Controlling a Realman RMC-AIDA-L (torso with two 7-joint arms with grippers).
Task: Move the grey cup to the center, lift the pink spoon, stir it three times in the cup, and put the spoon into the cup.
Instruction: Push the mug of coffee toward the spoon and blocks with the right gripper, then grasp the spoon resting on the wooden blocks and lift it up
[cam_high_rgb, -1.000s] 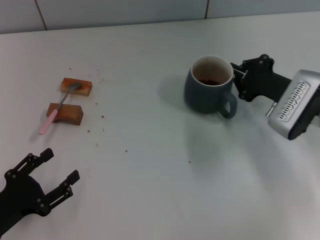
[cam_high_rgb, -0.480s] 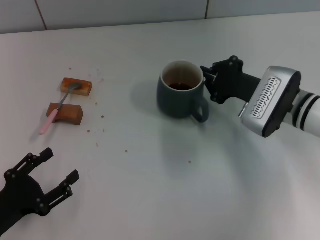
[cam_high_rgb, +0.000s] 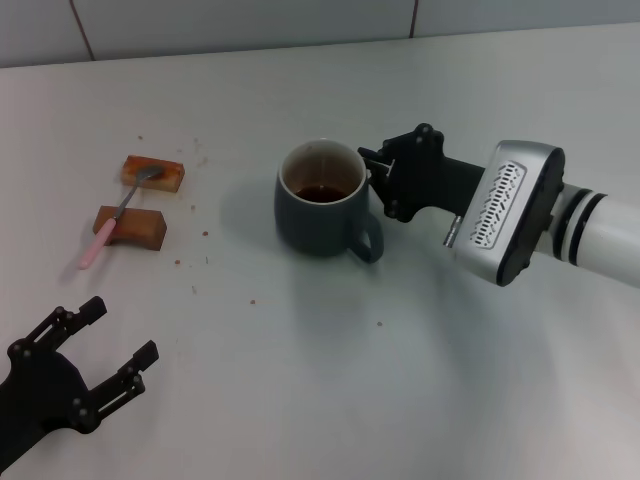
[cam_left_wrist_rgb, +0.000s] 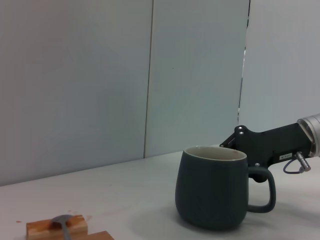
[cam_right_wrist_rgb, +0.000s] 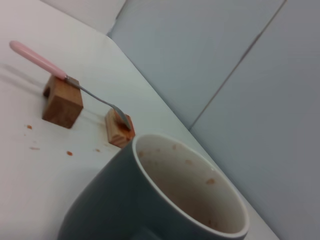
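Observation:
The grey cup (cam_high_rgb: 320, 200) stands upright near the middle of the table, its handle toward the front right and brown stains inside. It fills the lower middle of the right wrist view (cam_right_wrist_rgb: 160, 195) and also shows in the left wrist view (cam_left_wrist_rgb: 212, 187). My right gripper (cam_high_rgb: 378, 178) is at the cup's right rim, shut and pressed against its outside. The pink spoon (cam_high_rgb: 100, 240) lies at the left across two wooden blocks (cam_high_rgb: 132, 226), bowl on the far block; the right wrist view shows the spoon (cam_right_wrist_rgb: 42, 61) too. My left gripper (cam_high_rgb: 115, 335) hovers open at the front left, short of the spoon.
Reddish crumbs (cam_high_rgb: 205, 262) are scattered on the white table (cam_high_rgb: 300, 380) near the blocks. A tiled wall (cam_high_rgb: 250, 20) runs along the back edge. The right arm's silver wrist housing (cam_high_rgb: 505, 210) reaches in from the right.
The right gripper has pushed the cup leftward and slightly nearer, from the right side toward the table's middle. The left gripper and the spoon have not moved.

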